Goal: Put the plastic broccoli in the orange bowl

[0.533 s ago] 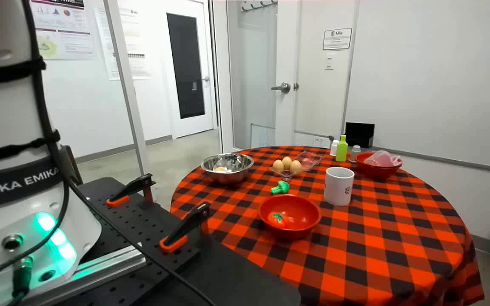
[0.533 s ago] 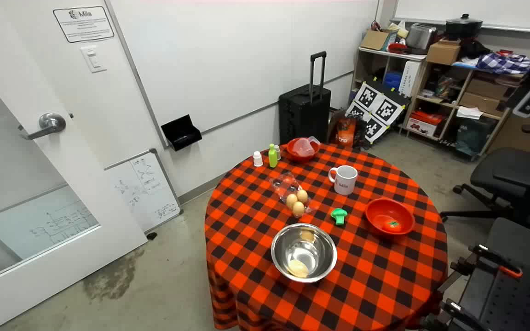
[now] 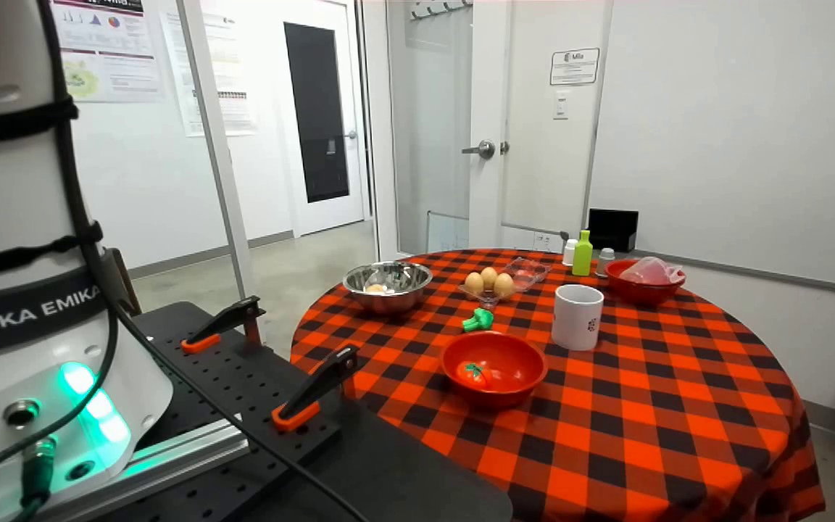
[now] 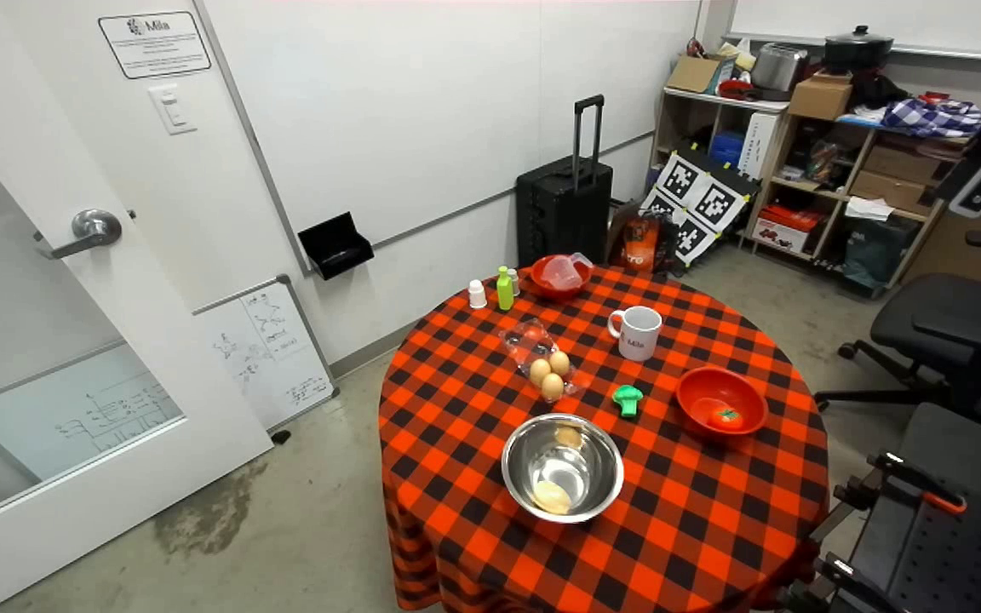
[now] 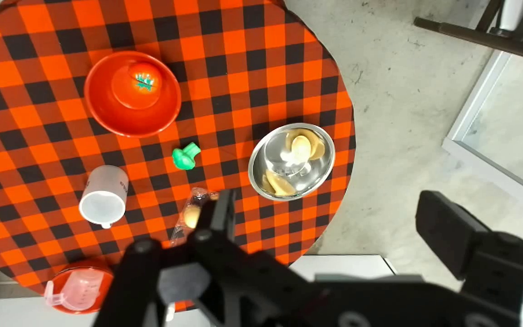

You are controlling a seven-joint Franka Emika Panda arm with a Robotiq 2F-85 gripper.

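Note:
The bright green plastic broccoli lies on the checked tablecloth in both exterior views (image 3: pixel 478 320) (image 4: pixel 628 400) and in the wrist view (image 5: pixel 185 156). The glossy red-orange bowl (image 3: pixel 493 366) (image 4: pixel 722 400) (image 5: pixel 132 102) stands beside it, apart from it, with a toy tomato (image 5: pixel 145 78) inside. My gripper (image 5: pixel 328 202) is open and empty, high above the table. In the wrist view its fingers are wide apart, with the broccoli up and left of them. One finger covers part of the eggs. A dark part of the gripper or arm shows at an exterior view's right edge.
A steel bowl (image 4: pixel 563 468) with a pale yellowish piece stands near the broccoli. An egg carton (image 4: pixel 546 366) with eggs, a white mug (image 4: pixel 637 333), a yellow-green bottle (image 4: pixel 504 289), white shakers (image 4: pixel 477 295) and a red bowl with a clear cup (image 4: pixel 560 277) share the round table.

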